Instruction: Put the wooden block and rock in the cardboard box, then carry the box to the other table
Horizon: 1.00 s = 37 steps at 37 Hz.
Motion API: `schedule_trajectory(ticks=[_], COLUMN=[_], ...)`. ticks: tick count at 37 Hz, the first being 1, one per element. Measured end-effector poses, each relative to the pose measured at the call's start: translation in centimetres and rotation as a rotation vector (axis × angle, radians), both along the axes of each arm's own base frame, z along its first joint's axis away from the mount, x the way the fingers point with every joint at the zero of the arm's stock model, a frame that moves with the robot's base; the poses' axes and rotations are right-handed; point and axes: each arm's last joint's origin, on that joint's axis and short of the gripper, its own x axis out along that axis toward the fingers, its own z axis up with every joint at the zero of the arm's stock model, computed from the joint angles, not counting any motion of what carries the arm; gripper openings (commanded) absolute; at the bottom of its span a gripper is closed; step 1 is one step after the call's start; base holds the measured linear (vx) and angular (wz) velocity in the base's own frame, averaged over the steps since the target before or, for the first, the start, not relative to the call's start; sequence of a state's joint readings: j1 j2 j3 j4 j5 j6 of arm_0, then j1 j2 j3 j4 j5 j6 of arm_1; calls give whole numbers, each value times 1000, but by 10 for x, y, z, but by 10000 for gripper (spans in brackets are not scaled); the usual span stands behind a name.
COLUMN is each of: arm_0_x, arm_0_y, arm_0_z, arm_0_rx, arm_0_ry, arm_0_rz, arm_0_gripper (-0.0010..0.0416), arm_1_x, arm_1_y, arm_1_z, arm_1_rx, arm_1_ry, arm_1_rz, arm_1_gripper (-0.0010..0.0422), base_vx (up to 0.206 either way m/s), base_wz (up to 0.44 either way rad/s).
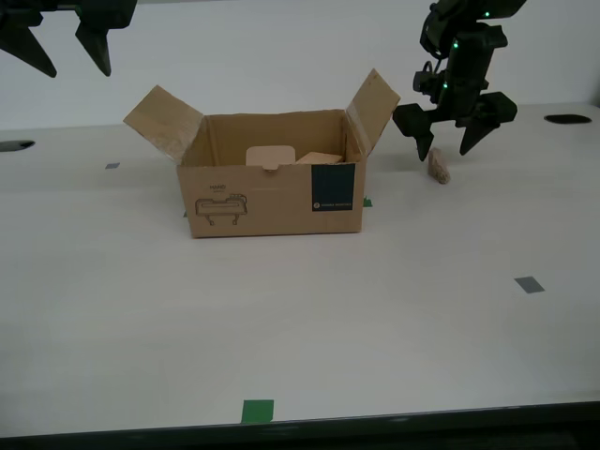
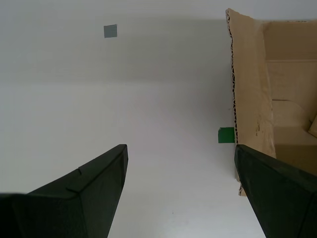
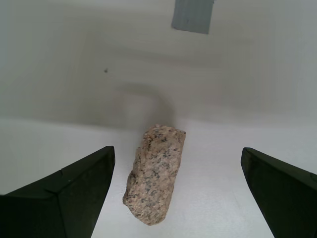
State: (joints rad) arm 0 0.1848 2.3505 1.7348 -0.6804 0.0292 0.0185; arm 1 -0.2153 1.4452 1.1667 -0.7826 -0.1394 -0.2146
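Observation:
The cardboard box [image 1: 272, 202] stands open on the white table, both side flaps spread. A pale wooden block [image 1: 319, 158] lies inside it. The rock [image 1: 438, 169] rests on the table just off the box's flap on the exterior view's right. My first gripper [image 1: 444, 152] hangs open right above the rock [image 3: 154, 173], one finger on each side, not touching it. My second gripper [image 1: 78, 73] is open and empty, high at the exterior view's upper left, looking down past the box's flap [image 2: 252, 89]. The other table is out of view.
A green tape mark [image 1: 258, 410] sits near the table's front edge, and grey tape marks [image 1: 529, 284] [image 1: 112, 166] lie on either side. Dark cable holes [image 1: 567, 119] [image 1: 14, 145] are set at the back. Green tape [image 2: 226, 135] shows beside the box.

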Motion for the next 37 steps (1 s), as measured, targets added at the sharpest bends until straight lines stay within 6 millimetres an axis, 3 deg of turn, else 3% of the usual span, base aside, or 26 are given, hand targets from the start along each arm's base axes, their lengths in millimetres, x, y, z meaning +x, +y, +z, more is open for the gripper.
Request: schedule_trajectory(ticks=[13, 28, 37], arm_0_x=[0, -11, -6], arm_0_y=[0, -2, -2], arm_0_z=[-1, -23, -21], arm_0_rx=[10, 9, 17], arm_0_ry=[1, 5, -37], arm_0_rz=[2, 1, 1], arm_0_gripper=[355, 352, 349], arm_1_x=[0, 0, 0], arm_1_y=[0, 0, 0], arm_1_z=[0, 0, 0], arm_1_rx=[-4, -4, -4], arm_1_ry=[0, 0, 0], arm_1_rz=[7, 8, 8], arm_1_gripper=[293, 293, 293], base_vx=[0, 0, 0], base_wz=[0, 0, 0])
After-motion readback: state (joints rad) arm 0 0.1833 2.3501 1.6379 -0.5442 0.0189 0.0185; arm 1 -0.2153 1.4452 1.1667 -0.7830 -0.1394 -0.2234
